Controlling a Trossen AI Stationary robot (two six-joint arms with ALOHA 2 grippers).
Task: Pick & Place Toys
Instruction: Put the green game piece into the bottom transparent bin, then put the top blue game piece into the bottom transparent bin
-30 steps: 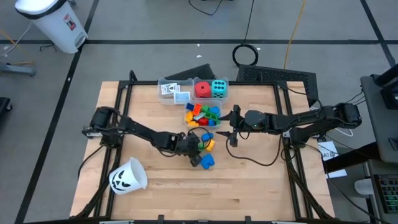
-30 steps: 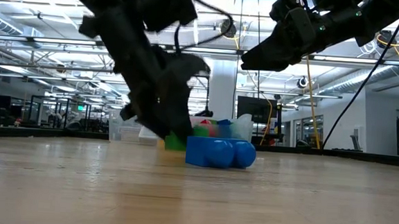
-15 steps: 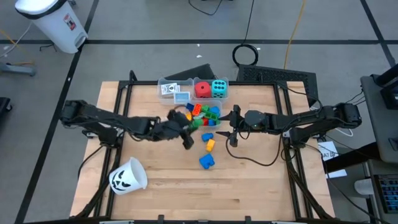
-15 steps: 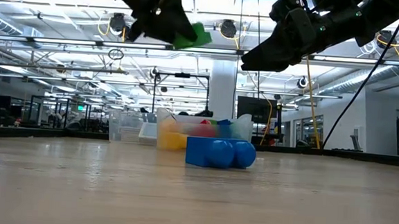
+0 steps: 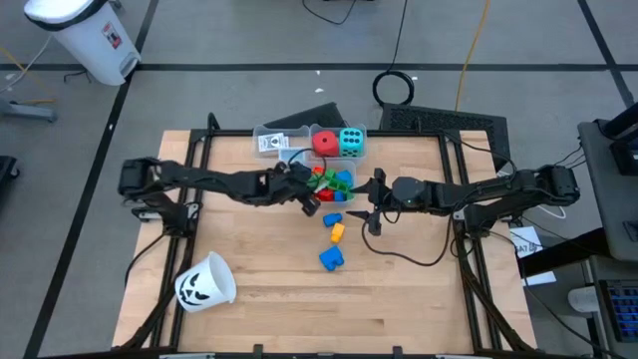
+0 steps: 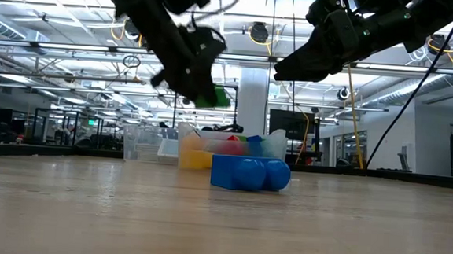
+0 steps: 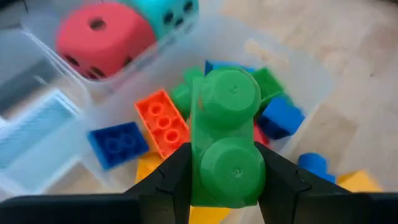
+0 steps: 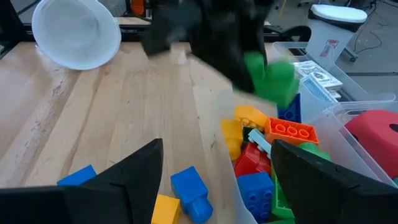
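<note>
Left end effector pinches a green block above the block bin, frame centre. Right end effector hovers spread, centre-right, above the tabletop.

Table layout: three bins, two along the far edge. Card bin at left, dice bin just right of it, block bin directly in front of the dice. Left gripper over the block bin, a block between its fingers. Three loose blocks on the wood before the bin. Right gripper beside them, off the table. Cup on its side near the front-left corner.
</note>
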